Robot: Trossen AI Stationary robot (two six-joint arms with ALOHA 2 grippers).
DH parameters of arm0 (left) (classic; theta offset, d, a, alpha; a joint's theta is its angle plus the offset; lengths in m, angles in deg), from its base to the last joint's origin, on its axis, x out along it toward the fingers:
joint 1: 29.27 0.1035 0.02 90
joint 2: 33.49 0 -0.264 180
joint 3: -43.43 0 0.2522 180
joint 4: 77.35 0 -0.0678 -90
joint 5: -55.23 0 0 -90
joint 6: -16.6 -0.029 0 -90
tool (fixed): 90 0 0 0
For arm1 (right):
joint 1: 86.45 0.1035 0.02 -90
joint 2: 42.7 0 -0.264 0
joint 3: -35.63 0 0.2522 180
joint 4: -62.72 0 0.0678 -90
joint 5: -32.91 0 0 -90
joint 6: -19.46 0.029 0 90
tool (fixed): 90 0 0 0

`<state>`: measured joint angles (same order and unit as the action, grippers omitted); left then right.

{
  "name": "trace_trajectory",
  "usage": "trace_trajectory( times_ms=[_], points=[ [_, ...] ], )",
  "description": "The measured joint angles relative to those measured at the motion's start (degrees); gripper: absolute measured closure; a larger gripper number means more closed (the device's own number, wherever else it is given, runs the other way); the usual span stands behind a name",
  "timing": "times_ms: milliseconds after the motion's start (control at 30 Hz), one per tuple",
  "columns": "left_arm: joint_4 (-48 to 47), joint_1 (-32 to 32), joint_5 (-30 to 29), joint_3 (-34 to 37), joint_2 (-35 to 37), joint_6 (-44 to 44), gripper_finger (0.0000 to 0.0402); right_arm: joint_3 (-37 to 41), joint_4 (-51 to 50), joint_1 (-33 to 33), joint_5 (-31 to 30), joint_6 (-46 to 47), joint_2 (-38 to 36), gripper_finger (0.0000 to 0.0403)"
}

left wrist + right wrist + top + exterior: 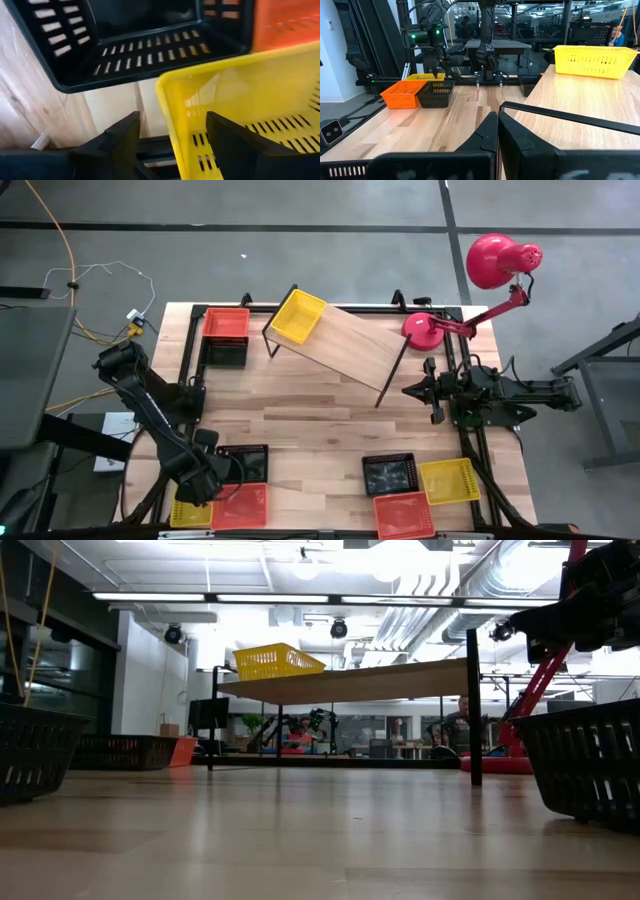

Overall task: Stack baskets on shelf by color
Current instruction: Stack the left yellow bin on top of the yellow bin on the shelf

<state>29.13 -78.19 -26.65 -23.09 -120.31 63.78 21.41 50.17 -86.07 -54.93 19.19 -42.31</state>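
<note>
Table (320,430): wide plank top, baskets grouped at three corners, middle bare
Shelf (345,340): light board on thin black legs, set slantwise at the far middle of the table; seen in the low view (400,680) as a raised plank
Left arm (150,405): reaching down along the near-left side, wrist over the corner cluster of baskets
Right arm (500,392): lying low at the right edge, beside the shelf's right end, near the lamp base
Red lamp (495,265): standing at the far-right corner, head out past the table edge
Yellow basket on shelf (298,316): alone on the shelf's left end, upright, clear against the ceiling in the low view (275,661)
Far-left pair: orange-red basket (226,322) and black basket (224,352), side by side on the table left of the shelf
Near-right trio: black (388,473), yellow (449,480), orange-red (404,513), close together
Near-left trio: black (243,464), orange-red (240,506), yellow (190,513) at the very corner
Left gripper (170,135): fingers part open, straddling the yellow corner basket's wall (240,100), one finger outside, one inside; contact not clear
Right gripper (497,132): fingers pressed together, nothing between them, pointing along the shelf board
</note>
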Motion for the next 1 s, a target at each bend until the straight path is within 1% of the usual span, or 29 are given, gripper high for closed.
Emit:
trace_trajectory(
  times_ms=[167,267,367,533,567,667,733,833,933,1000],
  points=[
    [1.9,0.0,0.2,2.2,0.0,0.8,0.0194,0.0,0.0,0.0,0.0,0.0,0.0,0.0402],
    [3.4,0.0,0.2,2.7,0.0,0.7,0.0216,0.0,0.0,0.0,0.0,0.0,0.0,0.0402],
    [4.3,0.0,0.2,2.7,0.0,0.3,0.0266,0.0,0.0,0.0,0.0,0.0,0.0,0.0402],
    [4.3,0.0,0.4,2.7,0.0,0.3,0.0381,0.0,0.0,0.0,0.0,0.0,0.0,0.0402],
    [4.3,0.0,0.5,2.7,0.3,0.5,0.039,0.0,0.0,0.0,0.0,0.0,0.0,0.0402],
    [4.1,0.3,0.6,2.7,1.8,0.8,0.0383,0.0,0.0,0.0,0.0,0.0,0.0,0.0402],
    [3.8,0.8,0.7,2.7,3.5,0.8,0.0386,0.0,0.0,0.0,0.0,0.0,0.0,0.0402],
    [3.4,2.2,0.7,2.7,7.0,0.9,0.0398,0.0,0.0,0.0,0.0,0.0,0.0,0.0402],
    [2.8,3.8,1.0,2.7,11.2,1.5,0.0397,0.0,0.0,0.0,0.0,0.0,0.0,0.0402],
    [2.8,5.0,2.3,2.7,14.0,1.6,0.0399,0.0,0.0,0.0,0.0,0.0,0.0,0.0402]
  ],
)
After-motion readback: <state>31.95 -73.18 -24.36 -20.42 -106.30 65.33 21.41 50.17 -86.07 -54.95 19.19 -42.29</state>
